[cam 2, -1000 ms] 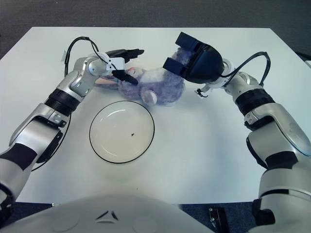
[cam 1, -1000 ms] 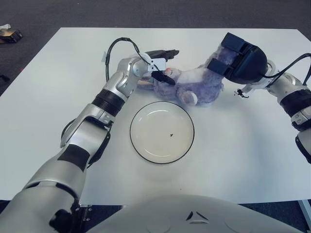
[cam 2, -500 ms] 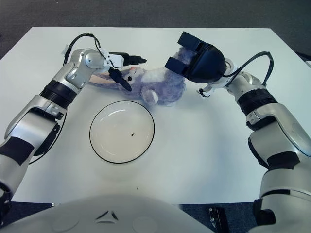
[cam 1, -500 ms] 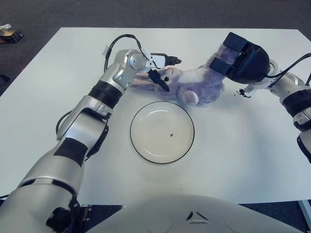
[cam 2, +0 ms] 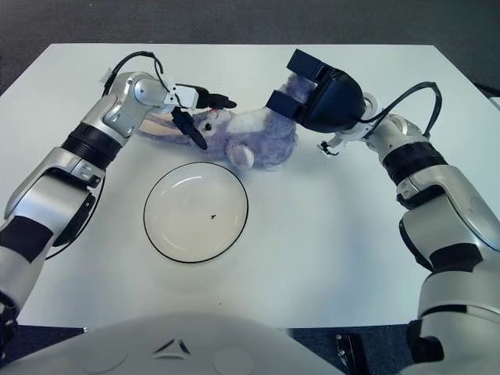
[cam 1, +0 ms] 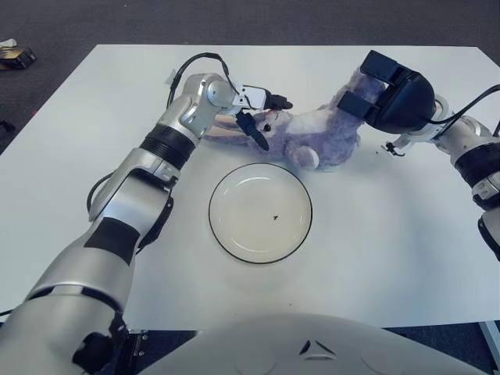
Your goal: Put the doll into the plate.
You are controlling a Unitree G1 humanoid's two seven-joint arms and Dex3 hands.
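A broad white rectangular table (cam 1: 406,258) carries everything. Beyond the round white plate with a thin dark rim (cam 1: 260,212) lies the fluffy purple-grey plush doll (cam 1: 312,137), stretched sideways on the tabletop just off the plate's far edge. The right hand (cam 1: 373,92) clamps its black fingers over the doll's end on the right of the plate. The left hand (cam 1: 262,117) straddles the doll's head end on the plate's far left, fingers either side.
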